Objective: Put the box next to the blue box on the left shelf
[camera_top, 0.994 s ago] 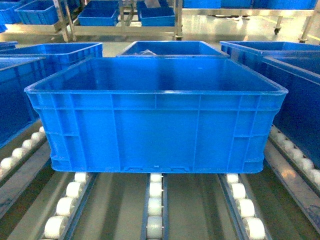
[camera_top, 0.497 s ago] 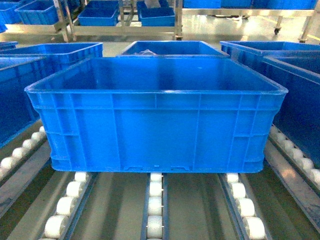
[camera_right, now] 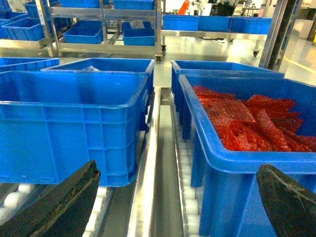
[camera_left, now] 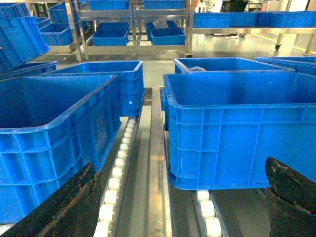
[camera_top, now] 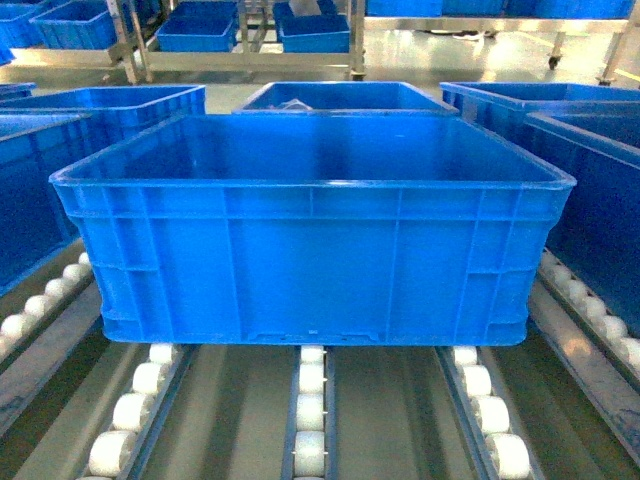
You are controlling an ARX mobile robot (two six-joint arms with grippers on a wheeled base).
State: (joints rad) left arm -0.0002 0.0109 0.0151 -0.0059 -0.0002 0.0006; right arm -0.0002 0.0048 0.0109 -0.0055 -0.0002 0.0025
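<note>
Blue crates on roller lanes, both hands wide and empty

The nearest big blue crate [camera_top: 312, 240] sits square on the middle roller lane [camera_top: 310, 420], its base resting on white rollers so it can slide along the track. A left-lane crate [camera_left: 54, 133] stands just beside it across a metal rail, and a right-lane crate [camera_right: 247, 148] holds red mesh bags [camera_right: 247, 121]. Which box the task means, and the left shelf itself, I cannot tell from these views. The left hand [camera_left: 182, 197] hangs with fingers spread wide, gripping nothing, facing the gap between crates; the right hand [camera_right: 177, 202] is likewise spread and empty. No brand, label or writing is readable on any crate
</note>
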